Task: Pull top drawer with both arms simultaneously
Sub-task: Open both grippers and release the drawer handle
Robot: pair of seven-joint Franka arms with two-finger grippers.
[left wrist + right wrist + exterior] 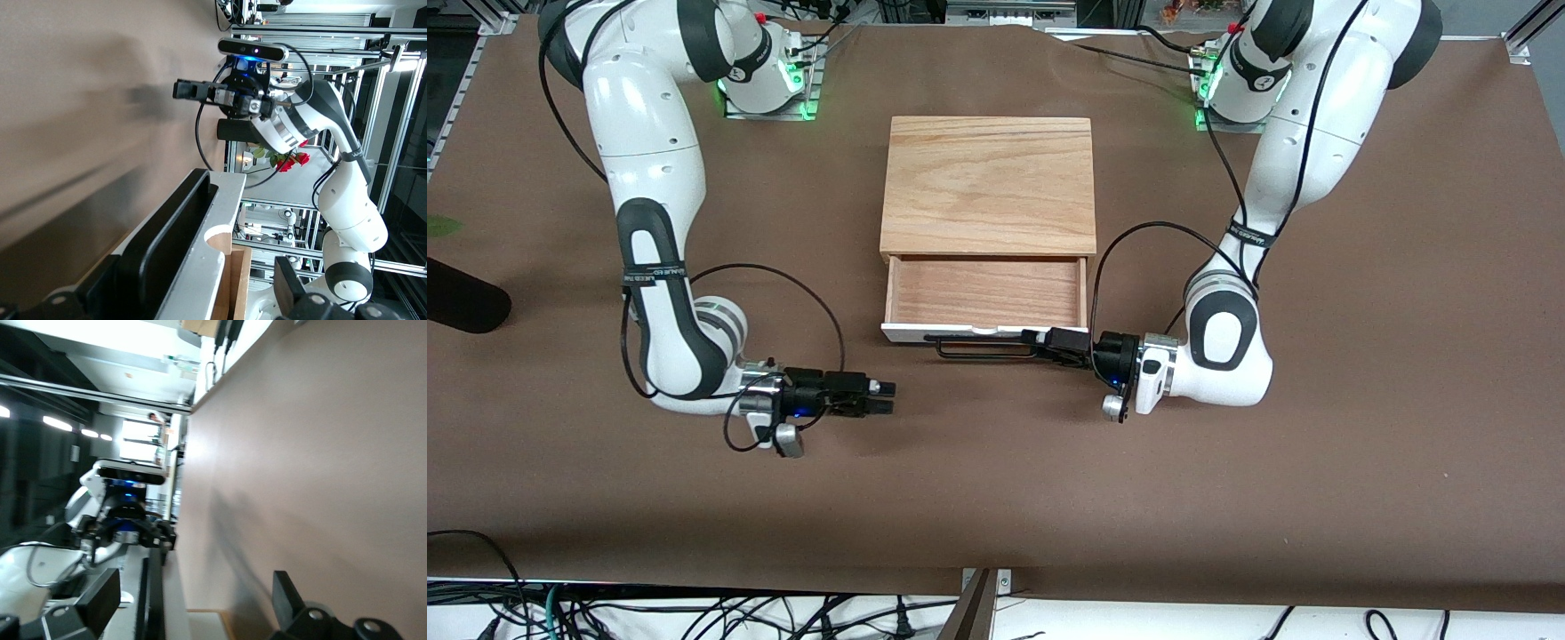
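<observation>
the left gripper's (pixel 1040 342) jaws were open at the black wire handle (pixel 983 347) at its end toward the left arm; the right gripper's (pixel 887 397) jaws stood spread and empty over bare table (pixel 996 498), low and left of centre in the front view. the top drawer (pixel 985 295), at frame centre, stood pulled well out of the oak-topped cabinet (pixel 989 182), its reddish wood floor bare. judging by that, the pull was mostly done, though neither arm gripped. no writing could be read.
</observation>
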